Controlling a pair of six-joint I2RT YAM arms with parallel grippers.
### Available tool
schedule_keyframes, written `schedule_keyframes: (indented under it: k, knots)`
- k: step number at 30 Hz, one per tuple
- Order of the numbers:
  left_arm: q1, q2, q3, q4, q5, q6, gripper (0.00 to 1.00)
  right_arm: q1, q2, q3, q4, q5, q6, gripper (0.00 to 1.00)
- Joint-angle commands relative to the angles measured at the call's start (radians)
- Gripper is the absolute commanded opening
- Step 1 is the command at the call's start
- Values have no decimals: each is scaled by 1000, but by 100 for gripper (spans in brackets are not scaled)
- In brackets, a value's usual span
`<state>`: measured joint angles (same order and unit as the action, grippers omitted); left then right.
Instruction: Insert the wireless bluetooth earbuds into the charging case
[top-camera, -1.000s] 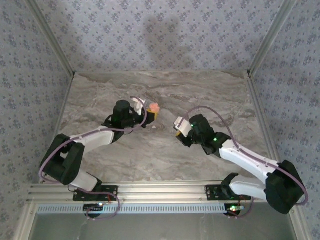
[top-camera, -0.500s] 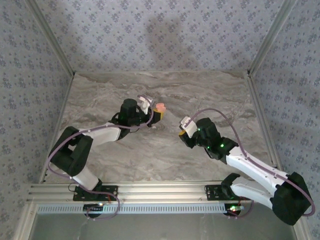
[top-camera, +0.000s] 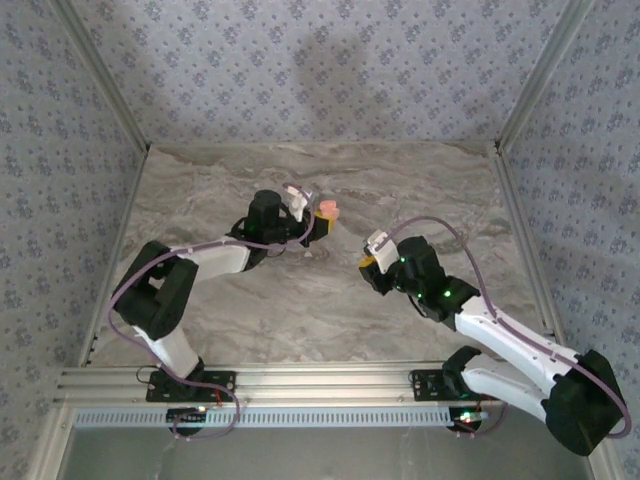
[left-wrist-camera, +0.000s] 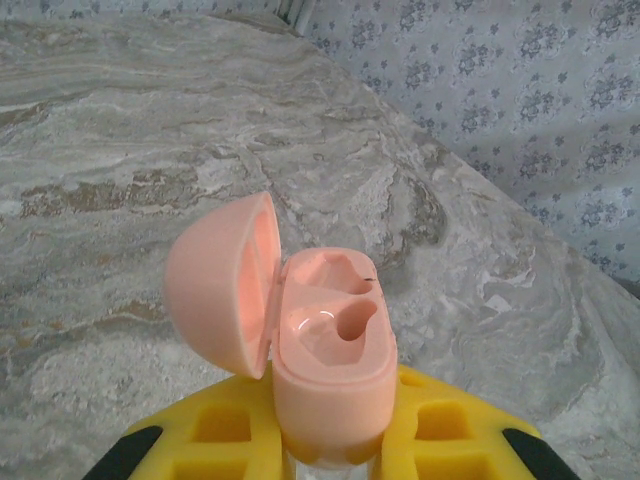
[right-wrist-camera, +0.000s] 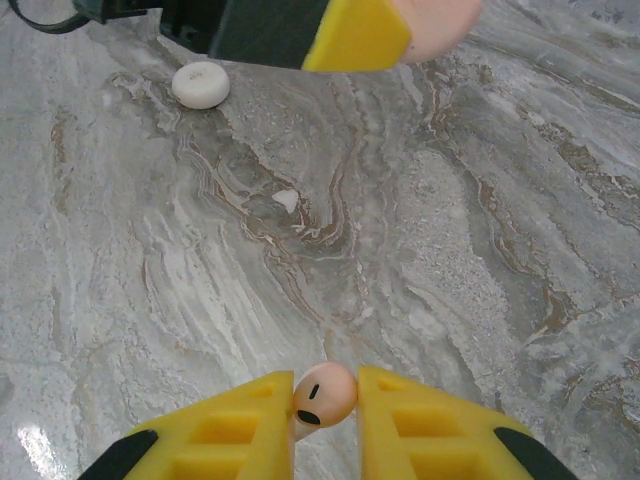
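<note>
My left gripper (left-wrist-camera: 330, 435) is shut on a peach-pink charging case (left-wrist-camera: 330, 350), held upright above the table. Its lid (left-wrist-camera: 222, 285) is swung open to the left, and both moulded sockets look empty. In the top view the case (top-camera: 327, 210) sits at the tip of the left gripper (top-camera: 318, 224), near the table's middle. My right gripper (right-wrist-camera: 325, 405) is shut on a small peach earbud (right-wrist-camera: 325, 395) with two black marks. That gripper (top-camera: 368, 262) hangs right of and nearer than the case. A tiny white bit (right-wrist-camera: 286, 200) lies on the marble between them.
A small round white disc (right-wrist-camera: 200, 84) lies on the marble table (top-camera: 420, 190) under the left arm. Patterned walls close off the back and both sides.
The left gripper has carried the case steadily to the right, toward the middle. The right gripper, still shut on its earbud, shifted slightly right and rose a little.
</note>
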<state>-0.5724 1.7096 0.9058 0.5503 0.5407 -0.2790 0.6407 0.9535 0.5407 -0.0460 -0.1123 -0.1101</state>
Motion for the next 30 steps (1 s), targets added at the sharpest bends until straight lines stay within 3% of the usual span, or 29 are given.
schedule_keyframes:
  k: [1, 19, 30]
  knots:
    - [-6, 23, 56, 16, 50, 7, 8, -9, -26, -14, 23, -10, 39, 21]
    - [-15, 46, 92, 7, 92, 90, 8, -21, -125, -35, 35, -7, 69, 21]
    - [-18, 7, -19, 242, 154, 136, 8, -48, -213, -33, 116, -72, 60, 21]
